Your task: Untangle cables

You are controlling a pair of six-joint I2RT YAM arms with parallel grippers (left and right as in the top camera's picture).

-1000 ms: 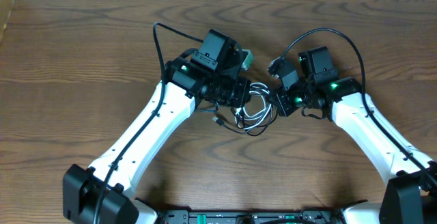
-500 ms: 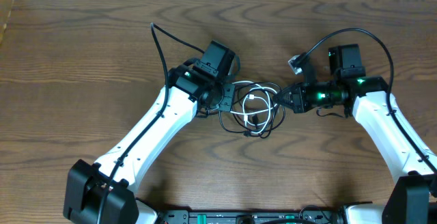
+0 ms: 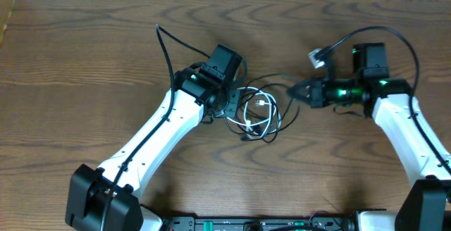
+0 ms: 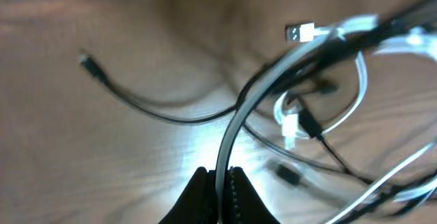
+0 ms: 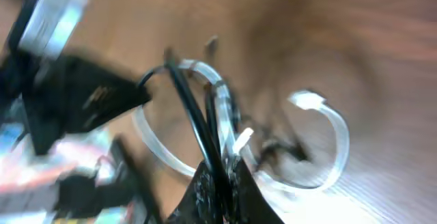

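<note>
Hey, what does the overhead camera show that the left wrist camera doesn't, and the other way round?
Only overhead: both arms reaching in from opposite sides, with the right claw shut on a strand beside the tangle. Only left wrist: a close-up of the left claw pinched on a strand, and a white plug seen large. Both: the looped black and white cables held above the wooden table.

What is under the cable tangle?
Bare wood table shows through the white cable and black cable loops. The left claw covers one edge of the tangle, hiding what lies beneath there.
</note>
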